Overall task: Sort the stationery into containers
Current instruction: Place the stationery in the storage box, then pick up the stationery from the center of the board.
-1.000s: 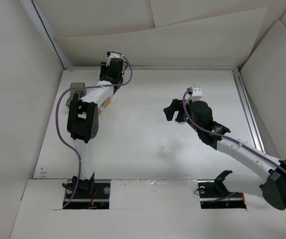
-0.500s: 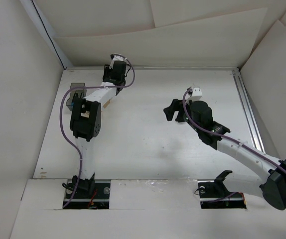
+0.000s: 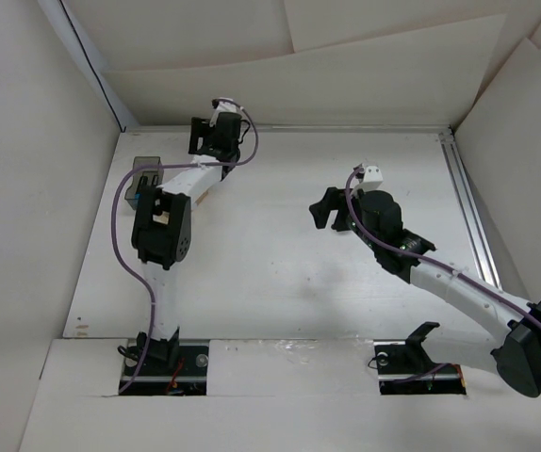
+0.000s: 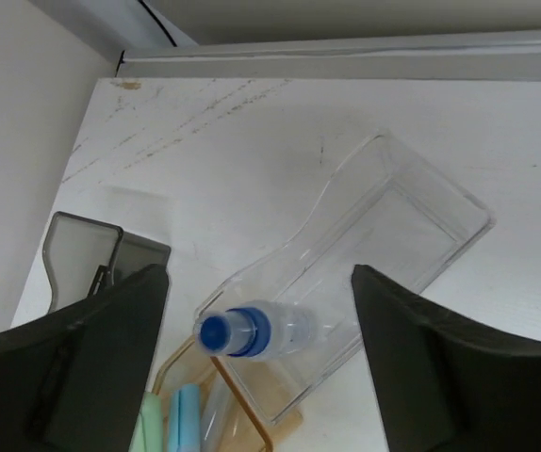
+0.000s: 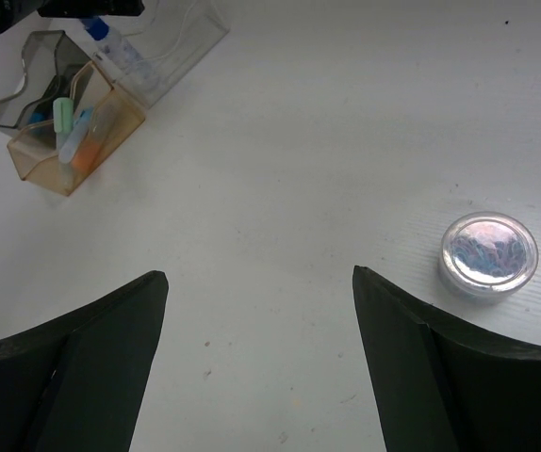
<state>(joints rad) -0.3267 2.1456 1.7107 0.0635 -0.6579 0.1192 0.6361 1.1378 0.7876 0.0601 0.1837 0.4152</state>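
Over the middle of the bench [image 5: 346, 113], our right pincer [image 5: 259, 282] hangs wide and empty. We judge it should wait there, out of the left arm's way. Farther back, near the left corner, our left pincer [image 4: 259, 273] stands wide too, gripping nothing. Below it the blue-capped bottle [image 4: 261, 331] lies on its side in the near end of the clear bin [image 4: 412, 226]. The drop looks made, so we would lift straight up, keeping both fingers off the bin's walls so it does not skid.

The round lidded tub [image 5: 489, 252] holds something bluish we cannot name. The markers [image 5: 68, 127] in the amber bin [image 5: 40, 160] overlap, so we cannot count them. The dark grey bin [image 4: 82, 250] holds black and blue items. From above, the left arm covers the amber and clear bins.
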